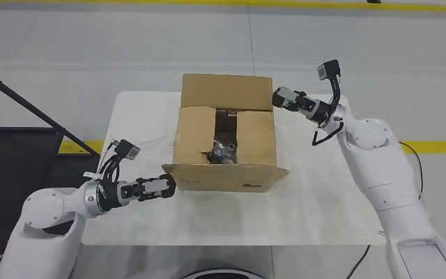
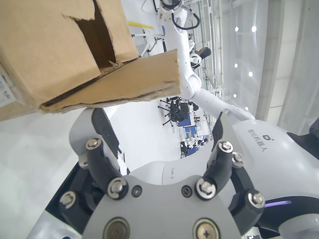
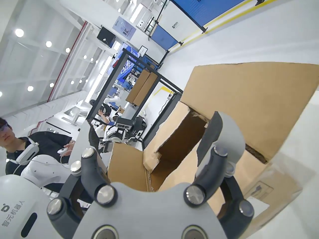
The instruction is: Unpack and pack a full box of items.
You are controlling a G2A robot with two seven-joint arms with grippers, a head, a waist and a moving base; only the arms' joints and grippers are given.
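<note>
while the box (image 1: 196, 134) sits open, end effectors (image 1: 171, 187) (image 1: 275, 97) flank it.

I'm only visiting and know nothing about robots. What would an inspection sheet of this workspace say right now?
Surface: white table, box at its middle.
Job's things: cardboard box, flaps partly open; dark items inside.
Clutter: nothing seen.
Grippers: left gripper, jaws open, by near flap; right gripper, jaws open, by far flap.
Cables: black cable looped at right wrist.
Surroundings: grey floor, yellow line.
</note>
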